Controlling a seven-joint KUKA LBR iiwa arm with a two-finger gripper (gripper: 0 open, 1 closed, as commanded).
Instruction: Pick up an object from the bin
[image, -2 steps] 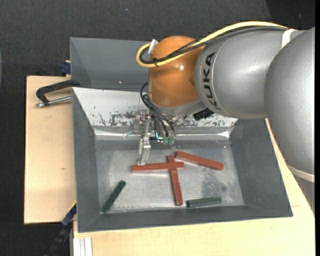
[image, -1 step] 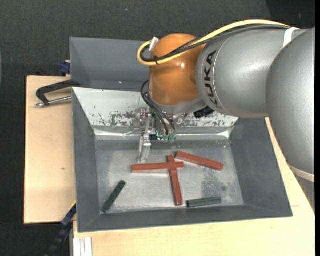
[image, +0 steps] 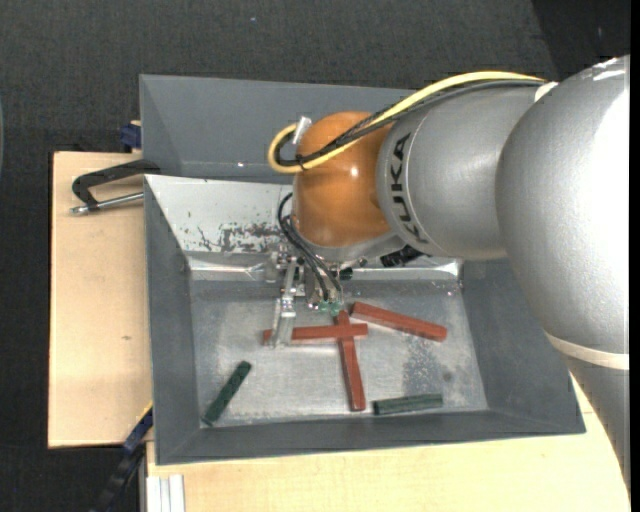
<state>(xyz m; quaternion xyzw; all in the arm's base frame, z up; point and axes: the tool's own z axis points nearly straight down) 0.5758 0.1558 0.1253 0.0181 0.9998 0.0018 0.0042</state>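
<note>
My gripper (image: 305, 315) hangs below the orange wrist cover, low over the middle of the bin floor, and looks open. Its pale fingertip (image: 285, 322) comes down right beside the left end of a red-brown stick (image: 310, 335) that lies crosswise. I cannot tell whether it touches the stick. A second red-brown stick (image: 353, 375) crosses the first and runs toward the front wall. A third (image: 400, 321) slants off to the right. No stick is visibly between the fingers.
A dark green stick (image: 227, 390) lies at the front left of the floor and another (image: 407, 404) lies along the front wall at the right. The arm covers the bin's back right; the sloping walls stand close on all sides.
</note>
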